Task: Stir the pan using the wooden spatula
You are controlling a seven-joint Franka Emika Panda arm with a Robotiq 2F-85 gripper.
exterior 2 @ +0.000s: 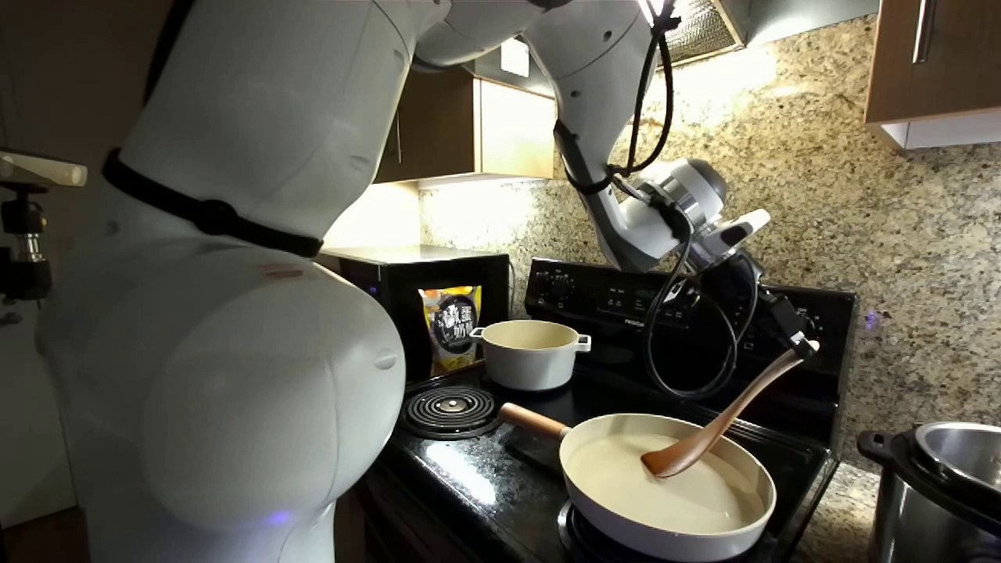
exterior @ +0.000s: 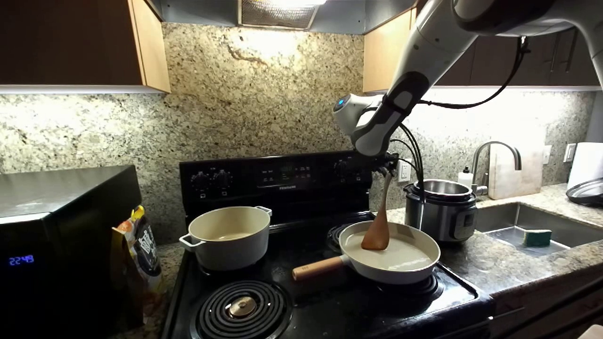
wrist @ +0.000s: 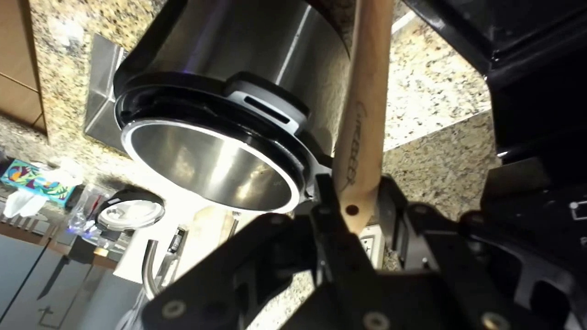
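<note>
The cream-white pan (exterior: 410,256) sits on the right front burner, its light wooden handle pointing left in an exterior view. Inside it, the broad blade of the wooden spatula (exterior: 377,233) rests low over the bare floor, and I cannot tell whether it touches. From there the spatula (exterior 2: 731,414) leans up toward the stove's back panel. My gripper (wrist: 357,192) is shut on the top end of the spatula's handle (wrist: 364,101), one finger on each side, as the wrist view shows. Pan and blade are outside the wrist view.
A deeper two-handled pot (exterior: 231,252) stands at the back left of the stove, behind a bare coil burner (exterior: 242,306). Close to the pan's right is a steel electric cooker (exterior: 424,216). The stove's back panel (exterior: 287,181) rises behind. Cables (exterior 2: 653,367) loop below the wrist.
</note>
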